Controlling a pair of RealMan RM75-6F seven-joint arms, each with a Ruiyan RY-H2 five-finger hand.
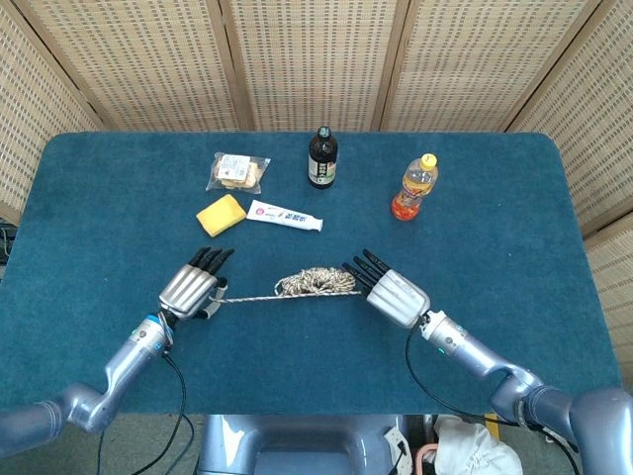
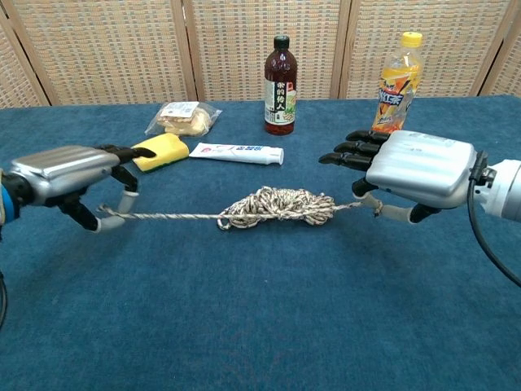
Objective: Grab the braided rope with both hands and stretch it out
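Observation:
The beige braided rope [image 1: 315, 282] [image 2: 277, 207] runs nearly straight across the blue table, with a tangled bundle still bunched at its middle. My left hand [image 1: 192, 286] [image 2: 72, 173] pinches the rope's left end between thumb and a finger, the other fingers stretched forward. My right hand [image 1: 392, 292] [image 2: 411, 174] holds the right end under its palm with the thumb, its dark fingers pointing toward the toothpaste tube. In the chest view the strand from the left hand to the bundle looks taut.
Behind the rope lie a yellow sponge [image 1: 221, 214], a toothpaste tube [image 1: 285, 216] and a bagged snack [image 1: 238, 171]. A dark bottle [image 1: 322, 157] and an orange drink bottle [image 1: 414, 187] stand further back. Wicker screens close off the table's far side.

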